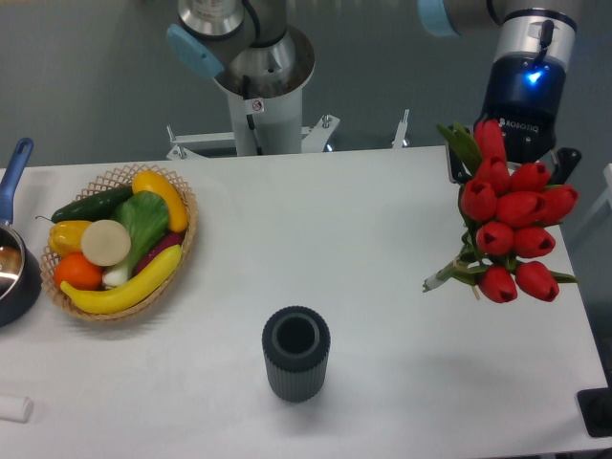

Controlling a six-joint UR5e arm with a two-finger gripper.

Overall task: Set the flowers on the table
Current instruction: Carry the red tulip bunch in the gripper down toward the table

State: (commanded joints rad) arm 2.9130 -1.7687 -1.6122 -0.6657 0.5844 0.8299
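A bunch of red tulip flowers with green leaves hangs in the air over the right end of the white table. The buds face the camera and the pale tied stems point down and left. My gripper comes down from the top right and is shut on the flowers. Most of its fingers are hidden behind the buds; only black finger parts show on either side of the bunch.
A dark ribbed cylindrical vase stands open-topped near the front middle. A wicker basket of produce sits at the left, with a blue-handled pot to the left of it. The robot base stands at the back edge. A black block marks the front right corner.
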